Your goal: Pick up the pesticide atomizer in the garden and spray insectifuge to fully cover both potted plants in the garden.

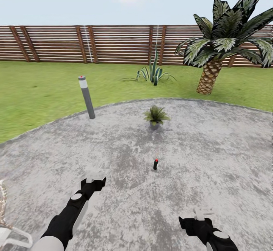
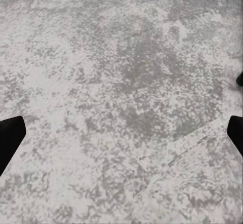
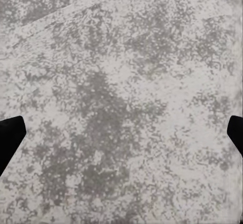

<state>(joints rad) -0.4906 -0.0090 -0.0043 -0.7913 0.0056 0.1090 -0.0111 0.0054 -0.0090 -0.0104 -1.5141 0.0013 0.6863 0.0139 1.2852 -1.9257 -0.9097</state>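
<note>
The pesticide atomizer point(image 1: 155, 164), a slim dark bottle with a red tip, stands upright on the grey patio point(image 1: 212, 156) ahead of me, between my two arms. One potted plant point(image 1: 156, 115), a low green rosette, sits on the paving a little beyond it. The second potted plant is out of view. My left gripper point(image 1: 93, 181) hangs over bare paving, short of the bottle and to its left. My right gripper point(image 1: 201, 215) is nearer to me, on the bottle's right. In both wrist views the fingertips point(image 2: 10, 138) point(image 3: 10, 138) stand wide apart over mottled paving, holding nothing.
A grey bollard lamp point(image 1: 87, 96) stands at the patio's left edge. On the lawn behind are a striped agave point(image 1: 153, 73), a palm point(image 1: 212, 73) at the right and the brown slatted fence point(image 1: 113, 42). A pale woven object point(image 1: 3, 220) shows at the lower left corner.
</note>
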